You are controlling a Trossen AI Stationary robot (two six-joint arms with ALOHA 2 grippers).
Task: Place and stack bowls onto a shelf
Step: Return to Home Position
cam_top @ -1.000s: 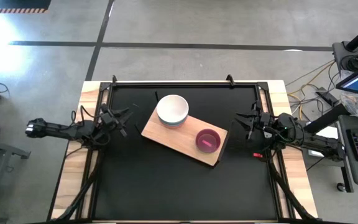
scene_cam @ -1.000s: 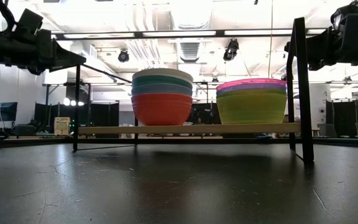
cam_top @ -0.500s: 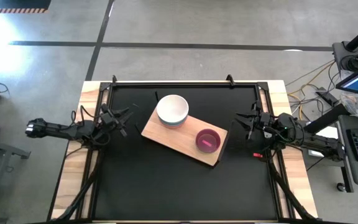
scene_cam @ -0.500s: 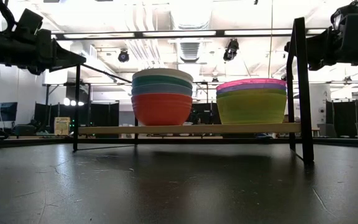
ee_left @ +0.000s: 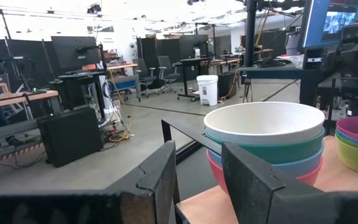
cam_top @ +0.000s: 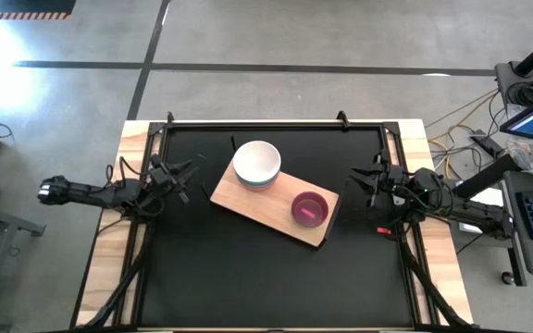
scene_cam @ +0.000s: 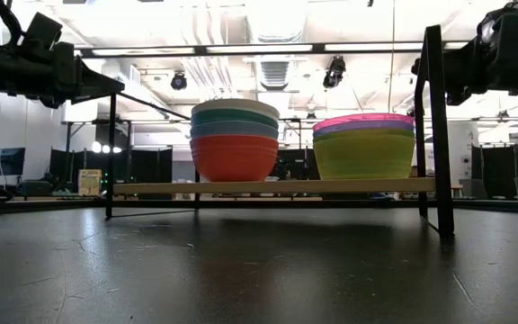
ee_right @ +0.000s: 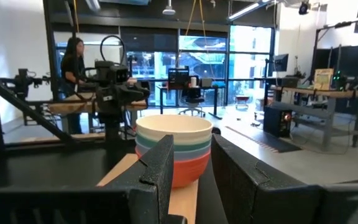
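Left gripper (cam_top: pixel 189 177): fingers spread, empty, hung at the left edge of the table (cam_top: pixel 248 277), clear of the shelf (cam_top: pixel 248 199). Shelf lay angled mid-table with two stacks. Left stack: red bowl (scene_cam: pixel 234 157) lowest, white bowl (cam_top: pixel 256 162) topmost. Right stack: magenta bowl (cam_top: pixel 310 208) uppermost, yellow-green bowl (scene_cam: pixel 363 155) apparently lowest. Right gripper (cam_top: pixel 359 182): fingers spread, empty, hovered near the shelf's right end.

Your left arm (cam_top: pixel 91 192), at nine o'clock, and right arm (cam_top: pixel 461 211), at three, are slim and black. Each ends in two dark, angular fingers (ee_left: pixel 157 180).
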